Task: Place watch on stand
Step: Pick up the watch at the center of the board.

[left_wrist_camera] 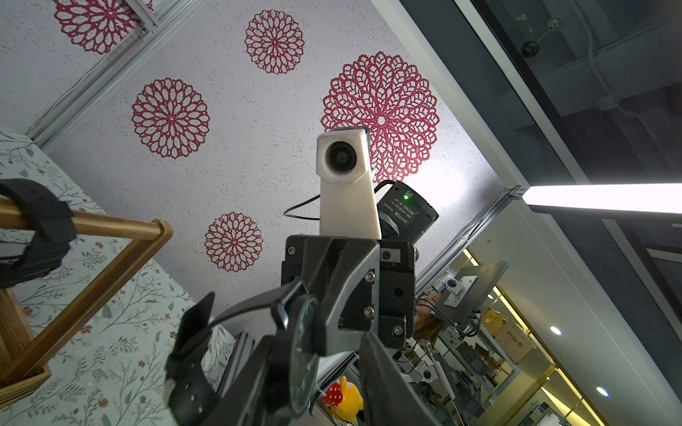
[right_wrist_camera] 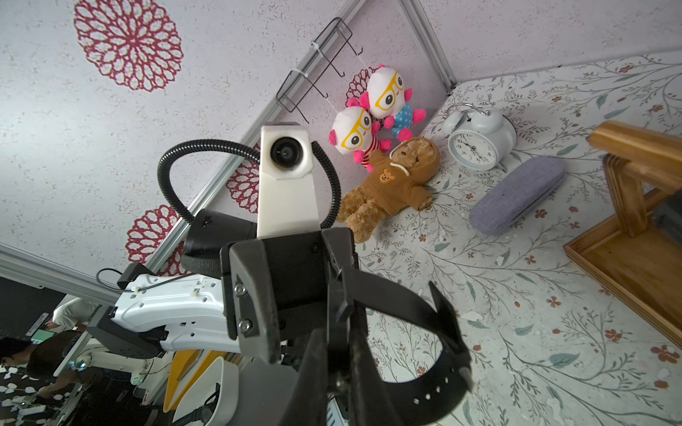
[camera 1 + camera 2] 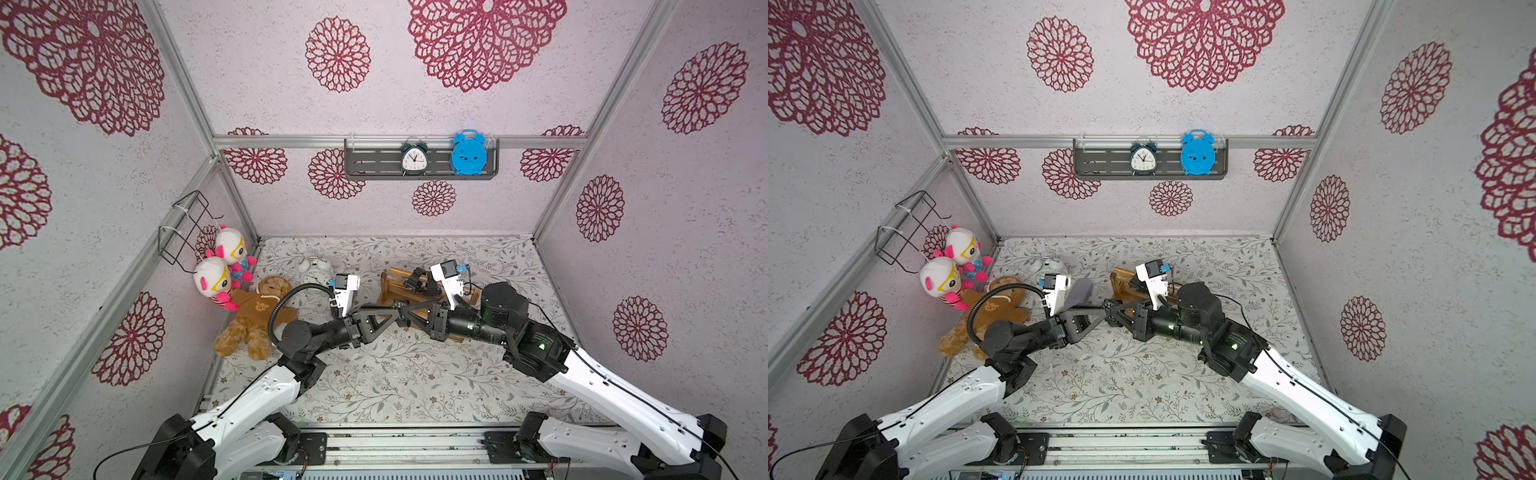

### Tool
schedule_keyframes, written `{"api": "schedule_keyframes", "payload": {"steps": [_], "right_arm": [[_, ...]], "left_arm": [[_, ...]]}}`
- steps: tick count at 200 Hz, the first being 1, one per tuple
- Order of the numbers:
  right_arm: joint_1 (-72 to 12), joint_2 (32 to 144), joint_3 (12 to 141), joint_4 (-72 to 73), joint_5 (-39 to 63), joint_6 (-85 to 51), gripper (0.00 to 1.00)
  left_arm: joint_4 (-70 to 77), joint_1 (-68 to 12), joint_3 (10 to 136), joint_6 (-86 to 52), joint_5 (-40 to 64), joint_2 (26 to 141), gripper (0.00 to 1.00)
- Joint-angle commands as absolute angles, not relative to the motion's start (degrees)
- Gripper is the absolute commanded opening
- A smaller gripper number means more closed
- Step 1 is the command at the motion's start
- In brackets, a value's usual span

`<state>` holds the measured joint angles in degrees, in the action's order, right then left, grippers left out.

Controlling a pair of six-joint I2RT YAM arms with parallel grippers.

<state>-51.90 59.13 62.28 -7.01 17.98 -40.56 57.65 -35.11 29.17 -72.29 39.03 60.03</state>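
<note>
Right end effector (image 2: 341, 343) clamps the watch (image 1: 304, 350); left end effector (image 3: 392, 309) straddles it, grip undeterminable. Stand (image 3: 386, 286) lies just beyond, toward the worktop (image 3: 374, 382) far edge.

We see the stand (image 2: 627, 273) in smooth, lightly varnished wood, and the watch (image 2: 448, 332) with a matt black rubbery strap and a glossy glass face. The teddy bear (image 2: 391, 188) is fuzzy plush, the glasses case (image 2: 516, 199) coarse grey cloth, the alarm clock (image 2: 476, 144) glossy white-painted metal, the tabletop (image 2: 535, 324) matt, and the walls (image 2: 221, 55) rough and grainy.
</note>
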Motion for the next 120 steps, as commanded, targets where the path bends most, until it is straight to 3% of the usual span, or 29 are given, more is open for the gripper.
{"api": "schedule_keyframes", "payload": {"steps": [1, 67, 120], "right_arm": [[-51.7, 58.35, 62.15, -5.36, 18.1, -41.18, 0.08], [-51.68, 58.87, 62.93, -5.45, 18.45, -41.01, 0.09], [-51.7, 58.53, 62.84, -5.62, 18.19, -40.96, 0.1]], "left_arm": [[60.73, -35.93, 31.55, -73.21, 40.43, 59.93, 0.36], [61.24, -36.29, 32.07, -73.21, 40.25, 60.09, 0.28], [61.26, -36.65, 33.22, -73.1, 40.17, 60.03, 0.13]]}}
